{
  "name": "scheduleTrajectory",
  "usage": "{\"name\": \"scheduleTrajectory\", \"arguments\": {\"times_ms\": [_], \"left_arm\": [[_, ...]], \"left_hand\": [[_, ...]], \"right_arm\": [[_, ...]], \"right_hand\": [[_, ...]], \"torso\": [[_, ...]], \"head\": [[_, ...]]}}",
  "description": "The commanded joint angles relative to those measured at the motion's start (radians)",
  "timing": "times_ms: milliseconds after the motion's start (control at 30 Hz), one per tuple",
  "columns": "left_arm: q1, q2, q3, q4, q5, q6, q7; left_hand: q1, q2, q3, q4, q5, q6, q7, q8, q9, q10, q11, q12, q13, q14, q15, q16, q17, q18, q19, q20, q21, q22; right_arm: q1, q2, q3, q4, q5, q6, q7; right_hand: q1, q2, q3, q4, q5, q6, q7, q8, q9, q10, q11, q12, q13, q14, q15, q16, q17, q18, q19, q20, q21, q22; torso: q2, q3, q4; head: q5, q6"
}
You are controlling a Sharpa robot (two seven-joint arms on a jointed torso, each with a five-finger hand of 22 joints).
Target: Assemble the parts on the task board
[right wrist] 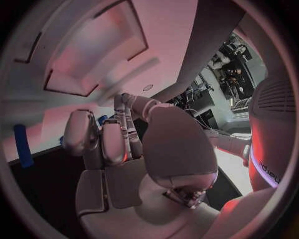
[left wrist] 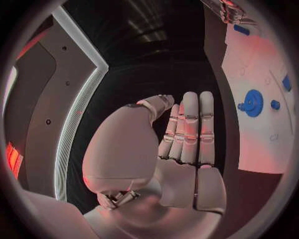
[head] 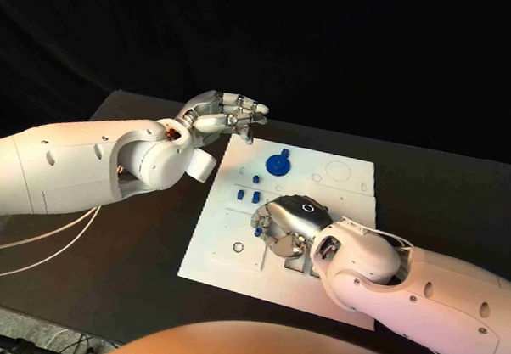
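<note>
1. task board: a white plate lying flat on the black surface, with small holes and outlined recesses; the right hand is over its middle, and the left hand hangs just off its far corner.
2. blue gear: a round toothed part lying on the board, between the two hands.
3. small blue pieces: a few short ones on the board, just beside the right hand.

Left hand held clear of the task board

The left hand held nothing, its fingers straight and together. Beside the fingers lay the white task board, carrying a blue gear-shaped part with smaller blue parts just beside it.
</note>
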Motion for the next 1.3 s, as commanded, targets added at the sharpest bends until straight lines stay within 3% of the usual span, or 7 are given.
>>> {"name": "scheduleTrajectory", "arguments": {"times_ms": [33,433,667,833,867,933,1300], "left_arm": [[0.001,0.001,0.001,0.002,-0.002,0.013,0.003],[0.001,-0.001,0.001,0.0,-0.002,0.014,0.002],[0.001,-0.002,0.001,-0.001,-0.002,0.014,0.002],[0.0,-0.004,0.0,0.0,-0.002,0.016,0.003],[0.0,-0.005,0.0,0.0,-0.002,0.016,0.003],[0.0,-0.005,0.0,0.0,-0.002,0.016,0.004],[0.0,-0.003,-0.001,0.0,-0.002,0.024,0.01]], "left_hand": [[-0.006,0.0,0.002,-0.006,0.004,-0.008,0.012,-0.006,-0.001,-0.007,-0.002,-0.006,-0.002,-0.008,0.002,-0.006,-0.002,0.006,-0.001,0.003,-0.006,-0.001],[-0.005,0.001,0.002,-0.007,0.004,-0.008,0.012,-0.007,-0.002,-0.008,-0.002,-0.007,-0.002,-0.008,0.002,-0.006,-0.002,0.006,-0.001,0.004,-0.006,-0.001],[-0.004,0.002,0.002,-0.007,0.004,-0.009,0.012,-0.007,-0.002,-0.009,-0.002,-0.007,-0.002,-0.009,0.002,-0.006,-0.002,0.006,-0.002,0.004,-0.006,-0.001],[-0.004,0.002,0.002,-0.007,0.004,-0.009,0.012,-0.007,-0.002,-0.009,-0.002,-0.007,-0.002,-0.009,0.002,-0.006,-0.002,0.006,-0.002,0.004,-0.006,-0.001],[-0.004,0.002,0.002,-0.007,0.004,-0.009,0.012,-0.007,-0.002,-0.009,-0.002,-0.007,-0.002,-0.009,0.002,-0.006,-0.002,0.006,-0.002,0.004,-0.006,-0.001],[-0.004,0.002,0.002,-0.007,0.004,-0.009,0.012,-0.007,-0.002,-0.009,-0.002,-0.007,-0.002,-0.009,0.002,-0.006,-0.002,0.006,-0.002,0.004,-0.006,-0.001],[-0.007,0.002,0.001,-0.007,0.004,-0.011,0.013,-0.008,-0.003,-0.012,0.0,-0.007,-0.003,-0.01,0.003,-0.006,-0.002,0.006,-0.002,0.005,-0.006,-0.002]], "right_arm": [[-0.002,-0.006,-0.001,0.007,-0.006,-0.025,-0.018],[0.003,-0.065,0.001,0.057,-0.011,-0.086,-0.043],[0.031,-0.151,0.01,0.117,0.007,-0.094,-0.046],[0.075,-0.239,0.019,0.156,0.043,-0.029,-0.055],[0.084,-0.254,0.02,0.159,0.049,-0.013,-0.056],[0.098,-0.281,0.021,0.161,0.058,0.012,-0.056],[0.112,-0.307,0.022,0.13,0.072,0.084,-0.056]], "right_hand": [[-0.01,-0.012,-0.012,0.007,0.008,-0.009,0.0,-0.008,-0.001,-0.014,0.002,-0.004,0.0,0.001,0.009,-0.009,-0.007,-0.002,-0.01,0.004,-0.016,0.058],[-0.051,-0.058,-0.065,0.037,0.016,-0.041,-0.011,-0.033,-0.003,-0.083,0.022,-0.007,-0.006,-0.02,0.026,-0.034,-0.046,0.008,-0.039,0.019,-0.08,0.031],[-0.06,-0.065,-0.082,0.05,0.026,-0.038,-0.009,-0.035,-0.001,-0.09,0.022,0.001,-0.007,-0.021,0.027,-0.034,-0.046,0.01,-0.041,0.022,-0.09,0.027],[-0.064,-0.076,-0.116,0.072,0.036,-0.035,-0.004,-0.04,0.0,-0.139,0.03,-0.006,-0.021,-0.037,0.034,-0.055,-0.08,0.022,-0.073,0.027,-0.161,-0.006],[-0.063,-0.079,-0.136,0.083,0.057,-0.047,0.005,-0.049,-0.002,-0.16,0.034,-0.009,-0.03,-0.047,0.038,-0.068,-0.101,0.027,-0.086,0.03,-0.192,-0.021],[-0.058,-0.078,-0.16,0.093,0.068,-0.062,-0.007,-0.059,-0.004,-0.181,0.039,-0.011,-0.041,-0.054,0.041,-0.08,-0.119,0.032,-0.096,0.033,-0.222,-0.036],[-0.02,-0.055,-0.243,0.123,0.078,-0.065,-0.014,-0.068,-0.001,-0.23,0.051,-0.006,-0.073,-0.082,0.051,-0.119,-0.175,0.051,-0.142,0.043,-0.35,-0.1]], "torso": [[0.0,0.0,0.0002],[-0.001,-0.0005,-0.001],[-0.002,-0.0006,-0.0015],[-0.001,-0.0007,-0.0014],[-0.001,-0.0009,-0.0012],[-0.001,-0.0012,-0.0011],[0.0,0.0008,0.0004]], "head": [[-0.001,0.0],[-0.007,0.0],[-0.015,0.0],[-0.024,0.0],[-0.024,0.0],[-0.026,0.0],[-0.029,0.0]]}}
